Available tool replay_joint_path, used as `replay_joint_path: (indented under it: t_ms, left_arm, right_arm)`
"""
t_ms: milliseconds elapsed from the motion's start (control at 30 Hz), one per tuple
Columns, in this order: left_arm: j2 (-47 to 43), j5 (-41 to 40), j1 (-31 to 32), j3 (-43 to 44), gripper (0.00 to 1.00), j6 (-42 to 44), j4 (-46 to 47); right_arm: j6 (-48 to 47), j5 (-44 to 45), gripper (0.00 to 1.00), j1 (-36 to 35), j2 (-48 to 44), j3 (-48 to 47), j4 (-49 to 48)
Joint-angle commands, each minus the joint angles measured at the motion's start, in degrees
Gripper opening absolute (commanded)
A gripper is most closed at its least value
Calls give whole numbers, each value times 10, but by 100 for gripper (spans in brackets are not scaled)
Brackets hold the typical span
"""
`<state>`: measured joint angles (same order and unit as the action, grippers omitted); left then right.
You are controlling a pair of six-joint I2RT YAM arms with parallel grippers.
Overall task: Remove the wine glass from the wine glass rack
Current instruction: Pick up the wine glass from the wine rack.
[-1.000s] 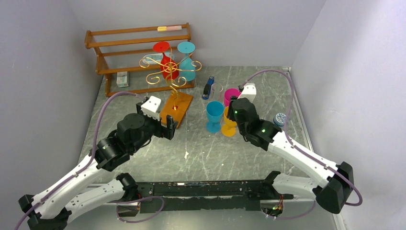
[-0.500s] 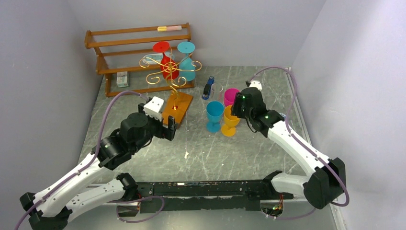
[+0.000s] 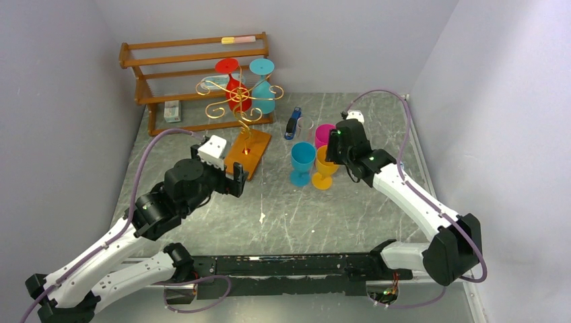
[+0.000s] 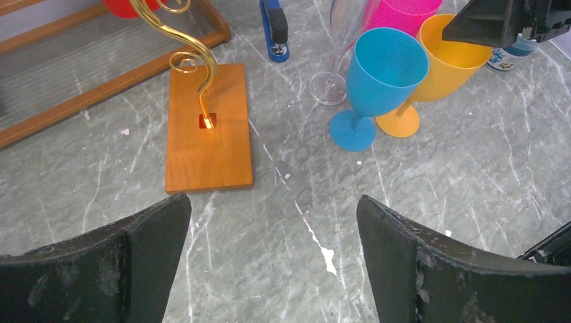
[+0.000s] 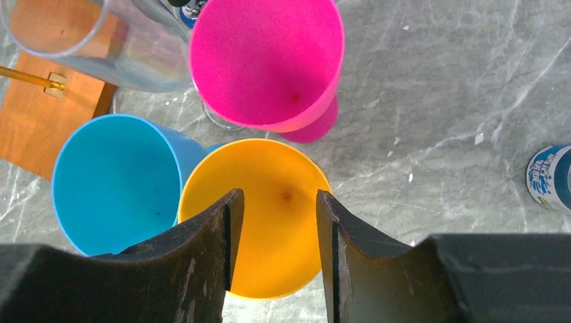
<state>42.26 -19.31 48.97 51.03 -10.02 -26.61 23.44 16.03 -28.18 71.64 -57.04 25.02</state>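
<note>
The wine glass rack [image 3: 239, 101], gold wire on an orange-brown base [image 4: 209, 128], stands at the back. A red wine glass [image 3: 232, 84] and a teal one [image 3: 262, 84] hang on it upside down. A blue glass [image 3: 301, 161], an orange glass [image 5: 269, 215], a pink glass [image 5: 266, 60] and a clear glass [image 5: 101, 40] stand upright on the table. My right gripper [image 5: 279, 195] hovers open above the orange glass's mouth, holding nothing. Just in front of the rack's base, my left gripper [image 4: 273, 202] is wide open and empty.
A brown slatted wooden shelf [image 3: 195, 67] stands behind the rack against the back wall, with a small box [image 3: 172, 111] on it. A blue stapler [image 4: 275, 30] lies beside the clear glass. A small blue-and-white can [image 5: 551, 178] stands right of the glasses.
My right gripper has come down over the orange glass, moved a little sideways and opened slightly. The orange glass stays standing on the table. The left arm has hardly moved.
</note>
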Motion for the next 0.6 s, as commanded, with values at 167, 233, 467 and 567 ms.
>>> replay_joint_path:
  t_ms: [167,233,467,567]
  left_arm:
    - [-5,-17,1,23,97,15,-21]
    - [-5,-25,1,26,97,17,-24]
    - [4,-29,1,34,97,20,-32]
    - [8,-22,1,34,97,19,-30]
  right_arm:
    - [-51,10,48,4,18,-52,41]
    - [-48,8,47,4,11,-57,43]
    - [-39,22,51,4,-22,-52,36]
    - [-32,38,53,5,-22,-32,32]
